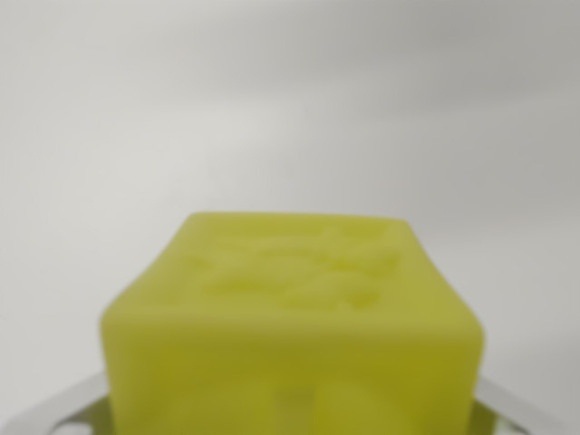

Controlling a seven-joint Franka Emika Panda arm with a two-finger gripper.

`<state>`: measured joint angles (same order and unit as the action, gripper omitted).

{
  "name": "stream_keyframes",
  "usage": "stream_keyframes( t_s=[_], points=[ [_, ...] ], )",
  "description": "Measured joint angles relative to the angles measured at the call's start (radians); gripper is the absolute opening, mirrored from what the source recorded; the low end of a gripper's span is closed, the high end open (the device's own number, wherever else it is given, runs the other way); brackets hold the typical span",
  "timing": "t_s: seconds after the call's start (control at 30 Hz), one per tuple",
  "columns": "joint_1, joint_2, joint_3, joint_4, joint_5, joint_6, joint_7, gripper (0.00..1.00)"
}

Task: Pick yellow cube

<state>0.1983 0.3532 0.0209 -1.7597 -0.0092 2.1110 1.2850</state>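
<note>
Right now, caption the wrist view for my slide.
Blurred close-up of the yellow cube filling the lower frame against a plain white background.

Plain white surface (290, 109), blurred, yellow cube (294, 326) close up, contact unclear

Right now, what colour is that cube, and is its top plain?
Yellow-green cube; the wrist view shows a blurry embossed pattern on top.

A plain white surface (290, 100) fills the upper part of the wrist view, soft and blurred. At the bottom edge, a shiny metallic curved rim (54, 410) shows on both sides
</note>
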Motion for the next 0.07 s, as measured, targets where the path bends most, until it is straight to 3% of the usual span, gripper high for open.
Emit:
stream_keyframes(
  t_s=[0.07],
  points=[
    [0.0, 0.0, 0.0, 0.0, 0.0, 0.0, 0.0, 0.0]
  ],
)
